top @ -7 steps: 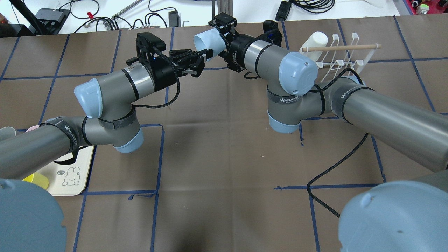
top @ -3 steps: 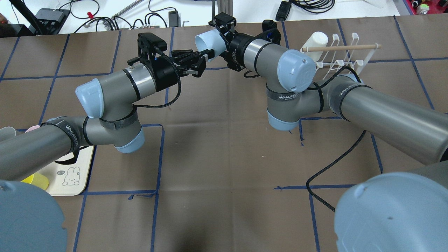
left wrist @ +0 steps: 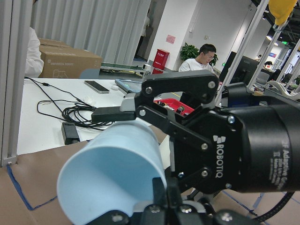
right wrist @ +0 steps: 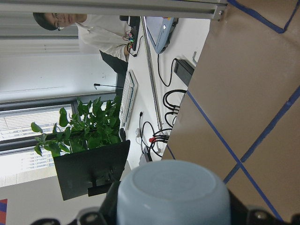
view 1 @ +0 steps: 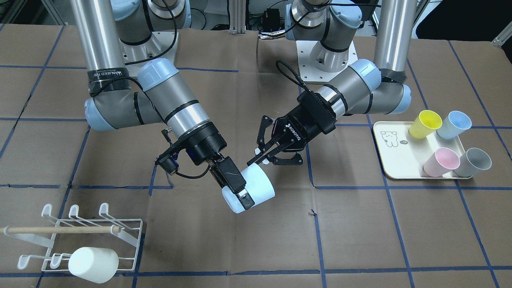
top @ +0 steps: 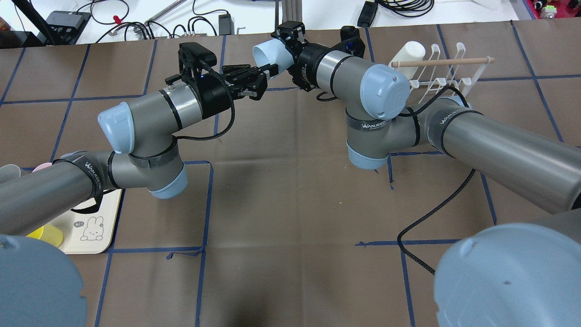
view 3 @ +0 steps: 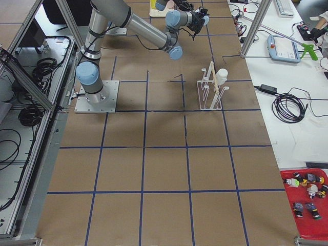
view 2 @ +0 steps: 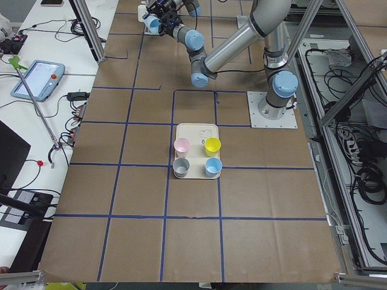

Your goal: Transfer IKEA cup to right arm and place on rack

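Left gripper clamped on the blue cup (view 1: pixel 258 182), held in the air mid-table. Right gripper spread apart around it. Handover still under way; carry to rack (view 1: pixel 132 219) and placing left.

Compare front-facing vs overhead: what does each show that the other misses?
Front-facing only: the whole cream tray, with a yellow cup, blue cup, pink cup and grey cup on it; overhead, the left arm hides most of that. Overhead only: the inside of the held pale blue cup, and cables on the white bench beyond the table. Both: the left gripper shut on that cup, the right gripper open close by, the rack with a white cup on it.
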Tool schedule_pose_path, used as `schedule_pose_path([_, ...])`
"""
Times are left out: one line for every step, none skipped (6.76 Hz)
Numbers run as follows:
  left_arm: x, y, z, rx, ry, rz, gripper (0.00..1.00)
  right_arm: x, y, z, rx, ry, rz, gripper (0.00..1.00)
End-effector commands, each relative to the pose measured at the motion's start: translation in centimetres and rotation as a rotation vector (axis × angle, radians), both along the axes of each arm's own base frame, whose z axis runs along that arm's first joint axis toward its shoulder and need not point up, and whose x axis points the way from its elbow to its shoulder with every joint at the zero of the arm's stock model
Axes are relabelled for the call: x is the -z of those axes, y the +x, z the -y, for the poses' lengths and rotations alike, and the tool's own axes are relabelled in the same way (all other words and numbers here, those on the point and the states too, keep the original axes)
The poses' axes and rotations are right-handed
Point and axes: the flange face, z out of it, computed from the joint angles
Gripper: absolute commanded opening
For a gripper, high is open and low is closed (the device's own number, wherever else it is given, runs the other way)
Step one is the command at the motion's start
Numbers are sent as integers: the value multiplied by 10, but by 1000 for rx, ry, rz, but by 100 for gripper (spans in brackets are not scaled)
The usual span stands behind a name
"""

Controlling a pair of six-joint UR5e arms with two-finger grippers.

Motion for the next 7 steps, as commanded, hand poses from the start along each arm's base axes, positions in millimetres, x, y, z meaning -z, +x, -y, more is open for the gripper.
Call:
schedule_pose_path([-3, -1, -1, -8, 20, -18, 26, -4, 4, -4, -46, -2, 20, 55])
schedule_pose_path([-4, -1, -2, -16, 20, -37, 56, -3, 6, -4, -65, 11, 25, 52])
schedule_pose_path([-4, -1, -3, -23, 36, -61, 67, -2, 6, -4, -66, 11, 23, 52])
schedule_pose_path([-4, -1, -4, -25, 39, -65, 73, -2, 6, -4, -66, 10, 24, 52])
schedule_pose_path([-4, -1, -4, -25, 41, -66, 80, -3, 6, -4, -66, 10, 24, 52])
schedule_pose_path([-7, -2, -5, -25, 48, -75, 95, -4, 6, -4, -67, 7, 25, 52])
schedule_pose_path([-8, 1, -5, -31, 57, -81, 98, -3, 6, -3, -67, 10, 24, 52])
